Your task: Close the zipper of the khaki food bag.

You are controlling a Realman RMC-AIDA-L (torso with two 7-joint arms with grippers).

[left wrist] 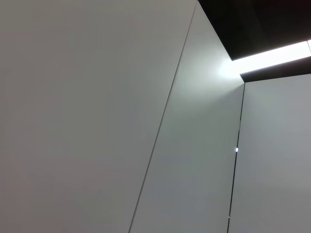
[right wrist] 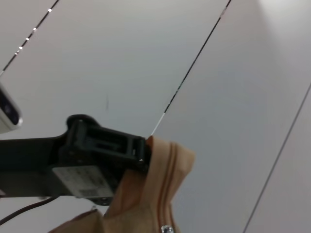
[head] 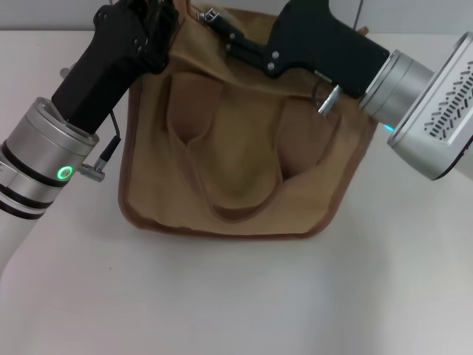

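The khaki food bag [head: 236, 148] stands on the white table, its two handles hanging down its front face. My left gripper [head: 164, 26] is at the bag's top left end. In the right wrist view, the left gripper [right wrist: 138, 153] is shut on the raised end of the bag's top fabric [right wrist: 160, 160]. The tan zipper [right wrist: 170, 184] runs down from that end to the silver pull [right wrist: 166, 228]. My right gripper [head: 213, 18] reaches across the bag's top from the right, its fingers open at the silver pull [head: 209, 12].
The white table [head: 236, 296] extends in front of and beside the bag. The left wrist view shows only pale ceiling panels and a light strip [left wrist: 272, 56].
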